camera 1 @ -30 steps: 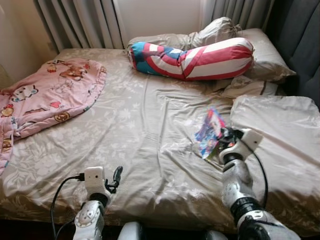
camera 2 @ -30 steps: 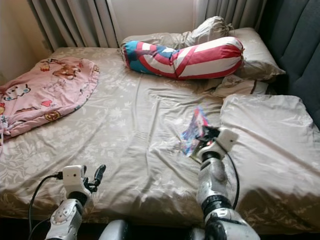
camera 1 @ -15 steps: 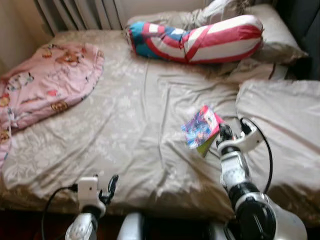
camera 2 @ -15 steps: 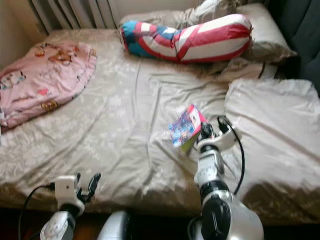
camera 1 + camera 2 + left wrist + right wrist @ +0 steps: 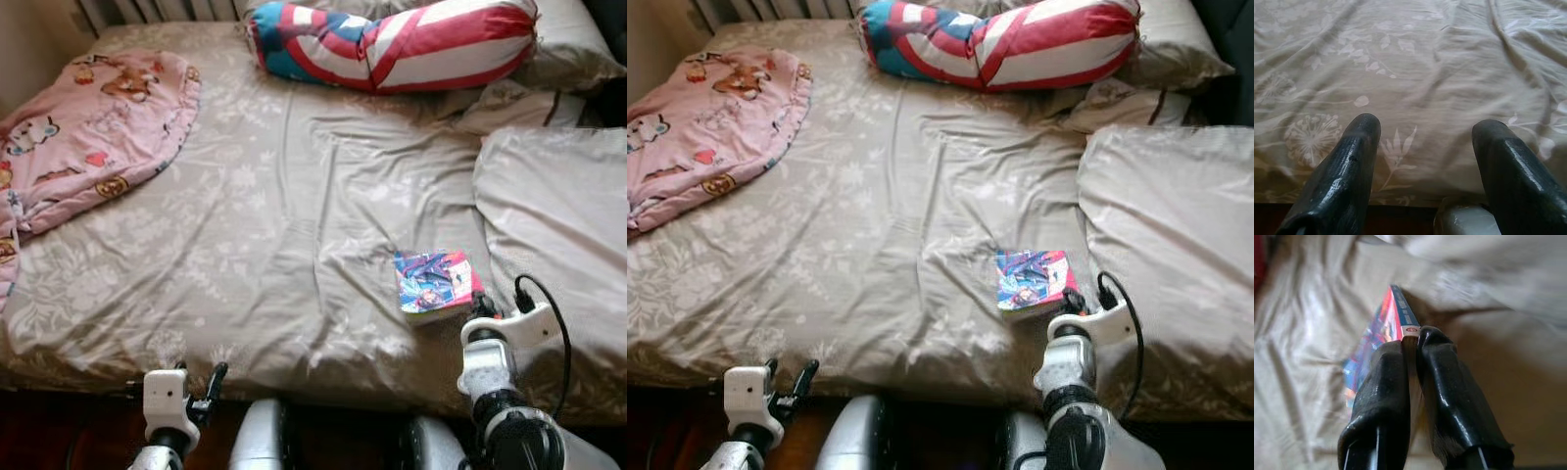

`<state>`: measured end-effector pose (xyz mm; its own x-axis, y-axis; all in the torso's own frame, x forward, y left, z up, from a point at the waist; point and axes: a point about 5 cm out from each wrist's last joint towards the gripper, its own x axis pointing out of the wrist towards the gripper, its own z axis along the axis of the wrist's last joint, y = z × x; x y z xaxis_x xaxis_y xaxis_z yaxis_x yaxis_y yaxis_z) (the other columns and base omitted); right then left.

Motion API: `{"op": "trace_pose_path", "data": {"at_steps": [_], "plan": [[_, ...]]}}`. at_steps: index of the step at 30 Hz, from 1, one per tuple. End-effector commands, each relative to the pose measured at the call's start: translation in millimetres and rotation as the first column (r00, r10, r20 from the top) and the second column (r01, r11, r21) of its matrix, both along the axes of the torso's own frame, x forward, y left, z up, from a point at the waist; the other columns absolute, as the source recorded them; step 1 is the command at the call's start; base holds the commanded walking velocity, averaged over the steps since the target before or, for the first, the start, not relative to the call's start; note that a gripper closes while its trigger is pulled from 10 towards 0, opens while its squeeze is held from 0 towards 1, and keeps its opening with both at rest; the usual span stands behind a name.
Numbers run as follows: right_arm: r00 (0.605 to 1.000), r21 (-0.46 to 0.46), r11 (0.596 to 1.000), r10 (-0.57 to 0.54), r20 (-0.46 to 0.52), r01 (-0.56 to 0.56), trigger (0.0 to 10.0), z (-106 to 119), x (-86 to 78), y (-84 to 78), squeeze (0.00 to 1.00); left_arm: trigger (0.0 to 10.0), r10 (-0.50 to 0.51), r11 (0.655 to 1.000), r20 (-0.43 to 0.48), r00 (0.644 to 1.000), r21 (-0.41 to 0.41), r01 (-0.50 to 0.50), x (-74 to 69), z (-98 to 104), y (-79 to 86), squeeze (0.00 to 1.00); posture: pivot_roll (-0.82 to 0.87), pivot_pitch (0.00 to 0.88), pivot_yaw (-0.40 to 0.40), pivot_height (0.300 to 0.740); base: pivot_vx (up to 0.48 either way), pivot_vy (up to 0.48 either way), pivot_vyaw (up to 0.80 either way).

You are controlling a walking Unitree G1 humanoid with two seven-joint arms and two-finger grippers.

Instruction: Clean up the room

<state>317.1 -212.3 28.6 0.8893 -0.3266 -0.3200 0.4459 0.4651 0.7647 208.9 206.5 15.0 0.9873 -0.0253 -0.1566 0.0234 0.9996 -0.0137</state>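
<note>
The right gripper (image 5: 1410, 340) now holds the colourful book (image 5: 433, 284) low and nearly flat at the near edge of the bed (image 5: 274, 235), where half a second ago the book stood tilted up on its edge further in toward the middle of the mattress. The whole picture has also shifted: the striped bolster pillow (image 5: 392, 44) sits higher in the head views and the bed's front edge has come into sight, so the robot appears to be tilting its view down toward the bed while drawing the book toward itself.

In the right wrist view the two black fingers (image 5: 1381, 396) are pressed together on the book's spine edge, with only its thickness between them. The left gripper (image 5: 1422, 147) hangs low at the bed's near edge, its fingers apart with nothing between them but the patterned sheet beyond.

For the task, this reads as the book being set down on the bed near its front edge; where it should go in the end cannot be told from here. The pink cartoon blanket (image 5: 78, 137) lies crumpled at the far left corner and the beige pillow (image 5: 554, 206) lies on the right side, both likely still to be dealt with. The grip is on a thin edge, so the book could swing or slip.
</note>
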Motion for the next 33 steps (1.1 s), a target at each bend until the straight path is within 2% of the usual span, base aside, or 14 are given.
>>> {"op": "trace_pose_path", "data": {"at_steps": [1, 14, 21, 32, 33], "plan": [[0.998, 0.029, 1.0, -0.008, -0.057, 0.01, 10.0, -13, -9.4, 4.1, 0.0, 10.0, 0.007, 1.0, -0.044, 0.999, 0.012, -0.006, -9.3, -5, 6.0, 0.0, 0.25, 0.28, 0.086, 0.641, 0.0, 0.0, 0.0], [0.997, 0.008, 1.0, 0.011, -0.082, -0.01, 10.0, -14, -9.4, 5.0, 0.0, 10.0, -0.002, 1.0, -0.072, 0.997, 0.011, 0.003, -10.3, -1, 2.2, 0.0, 0.25, 0.283, 0.092, 0.641, 0.0, 0.0, 0.0], [0.996, -0.052, 0.999, -0.016, -0.084, 0.011, 10.0, -5, -5.6, -10.1, 0.0, 10.0, -0.003, 1.0, -0.079, 0.997, 0.009, 0.004, -9.6, 2, 2.6, 0.0, 0.25, 0.283, 0.095, 0.641, 0.0, 0.0, 0.0], [0.995, -0.094, 0.995, 0.021, -0.093, -0.029, 10.0, -3, -4.9, -17.0, 0.0, 10.0, -0.009, 1.0, -0.099, 0.995, 0.003, 0.009, -10.7, -1, 0.7, 0.0, 0.23, 0.282, 0.095, 0.641, 0.0, 0.0, 0.0], [0.995, -0.097, 0.995, 0.023, -0.097, -0.033, 10.0, -4, -5.5, -17.3, 0.02, 10.0, -0.009, 1.0, -0.1, 0.995, 0.003, 0.009, -10.2, -1, 1.0, 0.0, 0.23, 0.283, 0.095, 0.641, 0.0, 0.0, 0.0]]}}
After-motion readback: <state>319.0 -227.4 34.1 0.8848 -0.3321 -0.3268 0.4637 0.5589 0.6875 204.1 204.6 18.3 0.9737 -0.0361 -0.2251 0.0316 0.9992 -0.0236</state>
